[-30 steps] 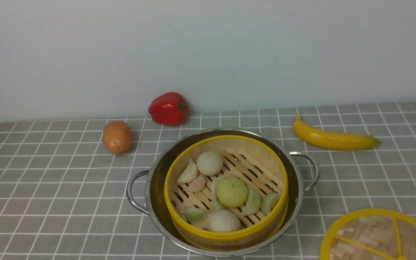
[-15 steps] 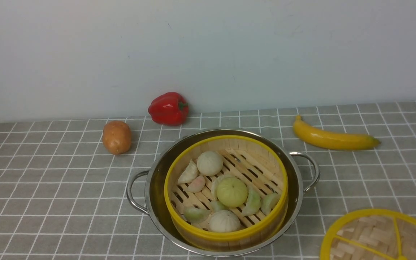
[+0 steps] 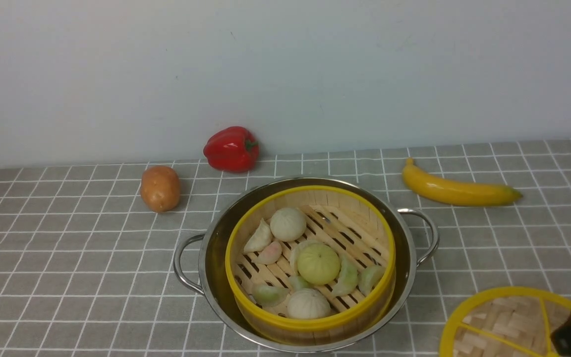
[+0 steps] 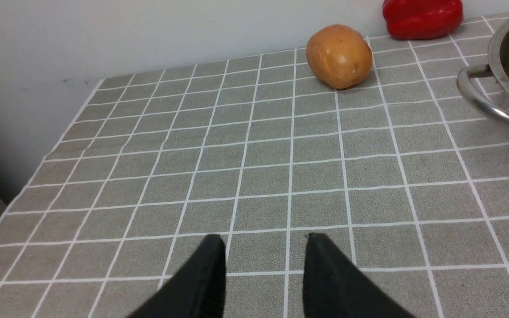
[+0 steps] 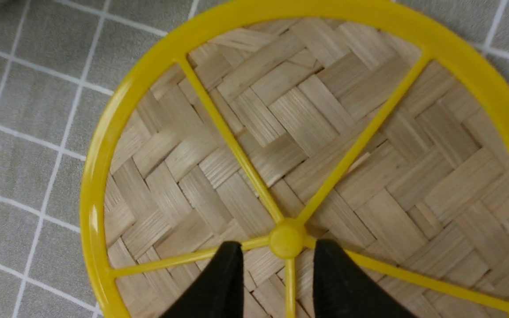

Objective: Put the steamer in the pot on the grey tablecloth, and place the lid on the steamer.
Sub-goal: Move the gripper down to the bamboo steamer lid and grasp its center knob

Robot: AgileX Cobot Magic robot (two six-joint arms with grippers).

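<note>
The steamer [image 3: 315, 329], a yellow-rimmed bamboo basket of pale buns and dumplings, sits inside the shiny pot [image 3: 214, 277] on the grey tablecloth [image 3: 67, 258]. The woven lid [image 3: 503, 322] lies flat on the cloth at the front right, partly cut off by the frame. In the right wrist view my right gripper [image 5: 276, 244] is open just over the lid [image 5: 281, 110], one finger on each side of its yellow centre knob [image 5: 286, 240]. My left gripper [image 4: 264, 238] is open over bare cloth, left of the pot's handle [image 4: 480, 95], with nothing between its fingers.
A red pepper [image 3: 231, 148] and a potato [image 3: 160, 188] lie behind the pot to the left. A banana [image 3: 456, 191] lies at the back right. The cloth's back edge runs along a wall.
My right gripper's dark body has come into the front view at the lower right, over the lid. Pot, steamer and lid have not moved.
</note>
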